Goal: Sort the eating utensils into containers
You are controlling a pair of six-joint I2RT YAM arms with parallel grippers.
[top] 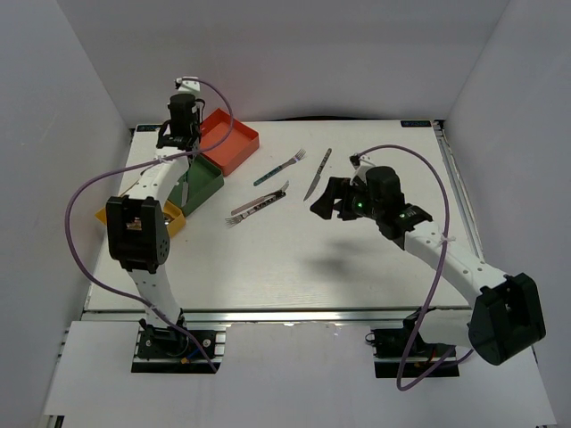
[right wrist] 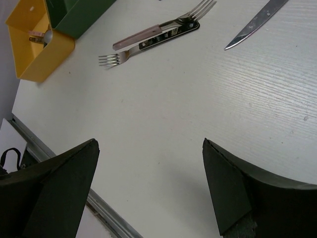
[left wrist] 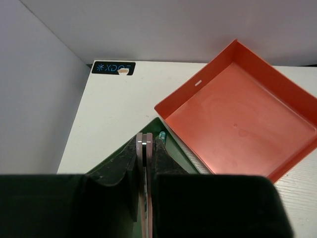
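l gripper (left wrist: 145, 145) clamped on pinkish utensil (left wrist: 144, 198) over green tray (left wrist: 174, 151); r gripper (right wrist: 149, 143) wide apart (over table (right wrist: 163, 99)).

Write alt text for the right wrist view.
The right gripper hangs open over the white table. Beyond it lie two forks side by side, a knife, and a yellow tray beside a green tray.

White table (top: 294, 267), clock read from its centre. Red-orange tray (top: 234, 143) at eleven; dark green tray (top: 207, 185) close against it at ten; yellow-orange tray (top: 175, 221) at nine, partly under the left arm. Teal-handled fork (top: 278, 168) at twelve, knife (top: 318, 173) at one, well apart. Pair of forks (top: 259, 204) lying together just off centre. Left gripper (top: 179, 140) above the trays at eleven; right gripper (top: 324, 198) at two, fingers spread.
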